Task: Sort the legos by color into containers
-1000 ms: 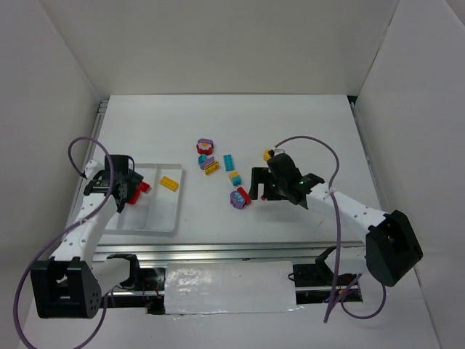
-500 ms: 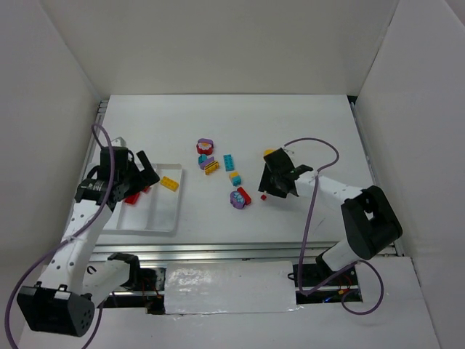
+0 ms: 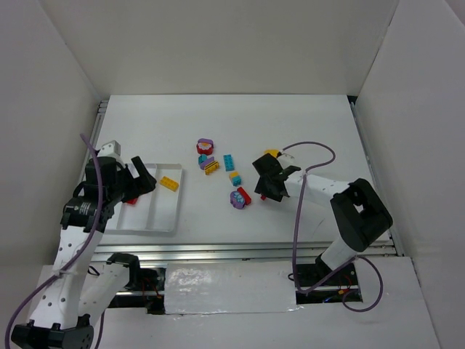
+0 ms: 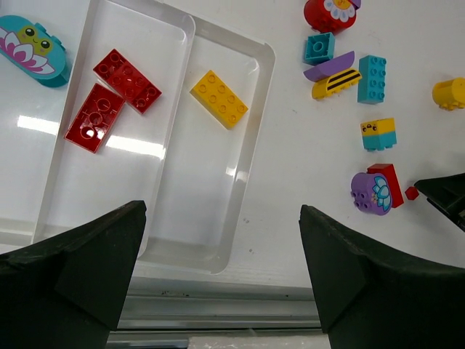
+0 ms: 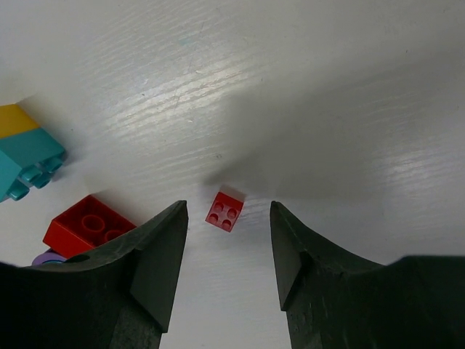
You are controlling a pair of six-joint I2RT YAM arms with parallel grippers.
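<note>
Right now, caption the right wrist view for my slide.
Open right gripper framing a small red brick on the white table, with a larger red brick and a teal-and-yellow brick at left.

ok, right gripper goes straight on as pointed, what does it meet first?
Likely the small red brick, centred between the open jaws of the right gripper; nothing shows in between, though depth is unclear.
</note>
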